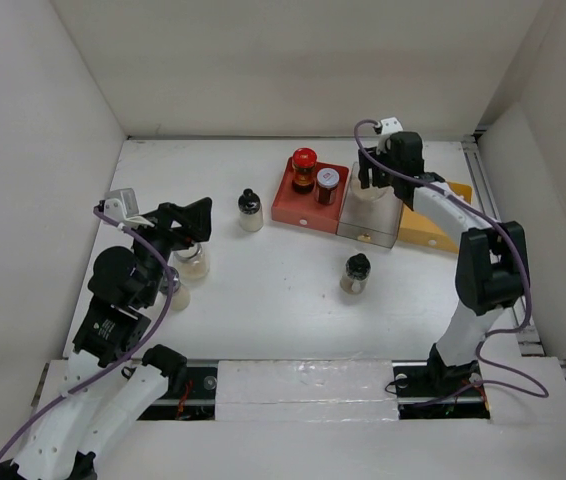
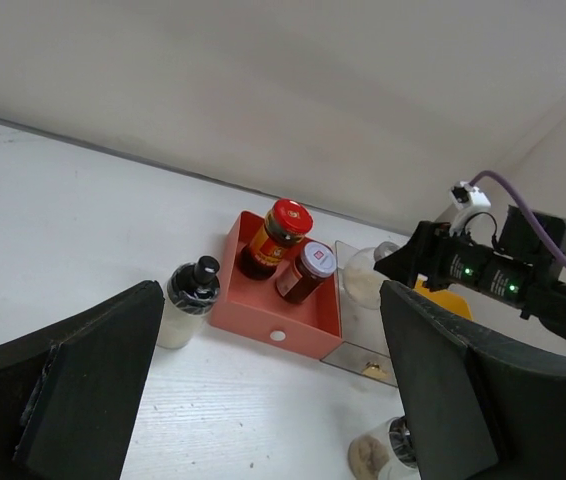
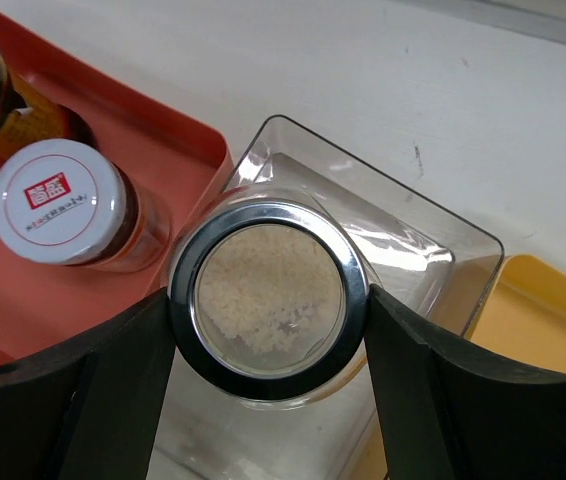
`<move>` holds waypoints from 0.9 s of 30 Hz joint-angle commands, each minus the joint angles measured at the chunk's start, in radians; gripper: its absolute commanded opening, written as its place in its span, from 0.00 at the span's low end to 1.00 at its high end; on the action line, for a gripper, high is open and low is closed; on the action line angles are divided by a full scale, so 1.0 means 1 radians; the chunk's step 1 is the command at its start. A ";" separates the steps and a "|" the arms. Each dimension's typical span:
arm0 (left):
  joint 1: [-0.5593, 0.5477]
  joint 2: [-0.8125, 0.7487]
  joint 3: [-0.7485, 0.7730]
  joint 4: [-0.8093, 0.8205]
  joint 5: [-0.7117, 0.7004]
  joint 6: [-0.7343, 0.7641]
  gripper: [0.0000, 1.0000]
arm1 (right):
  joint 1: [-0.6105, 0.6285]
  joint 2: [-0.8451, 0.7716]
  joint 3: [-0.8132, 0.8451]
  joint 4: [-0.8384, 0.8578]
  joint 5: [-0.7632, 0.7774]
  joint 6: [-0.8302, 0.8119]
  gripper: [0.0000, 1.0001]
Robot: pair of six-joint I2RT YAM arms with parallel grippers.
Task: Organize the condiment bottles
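The right gripper [image 1: 377, 182] hangs over the clear tray [image 3: 433, 250], at about 1 o'clock from the table's middle. Its fingers [image 3: 103, 400] are spread fairly wide and pinch a round jar [image 3: 268, 300], one pad against each side of its silver-rimmed lid. The jar is held over the clear tray, tilted, with its long axis aslant. Its see-through lid faces up at a slant and pale grains show beneath it.

The left gripper [image 2: 271, 310] is at 9 o'clock on the table. Its fingers are spread and nothing is between them. It points toward 2 o'clock, at the trays.

The red tray [image 1: 298, 208] touches the clear tray at that tray's 9 o'clock, and the yellow tray [image 1: 433, 228] lies at its 3 o'clock. In the red tray a red-lid jar [image 1: 304, 168] and a white-lid jar [image 1: 327, 185] stand upright side by side.

One shaker [image 1: 250, 210] stands on the table at 9 o'clock from the red tray, knob up. A second shaker [image 1: 355, 273] stands at 6 o'clock from the clear tray. A clear jar [image 1: 193, 262] stands upright just at 6 o'clock from the left gripper. Another silver-lid jar [image 1: 176, 292] is beside it, half hidden by the arm.
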 commanded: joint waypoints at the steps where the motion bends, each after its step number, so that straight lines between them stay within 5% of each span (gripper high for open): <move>1: 0.005 -0.008 0.010 0.040 0.016 0.012 0.86 | -0.018 0.007 0.107 0.094 -0.011 0.002 0.64; 27: 0.005 0.013 0.010 0.040 0.031 0.012 0.86 | -0.119 0.139 0.128 0.075 -0.146 -0.047 0.75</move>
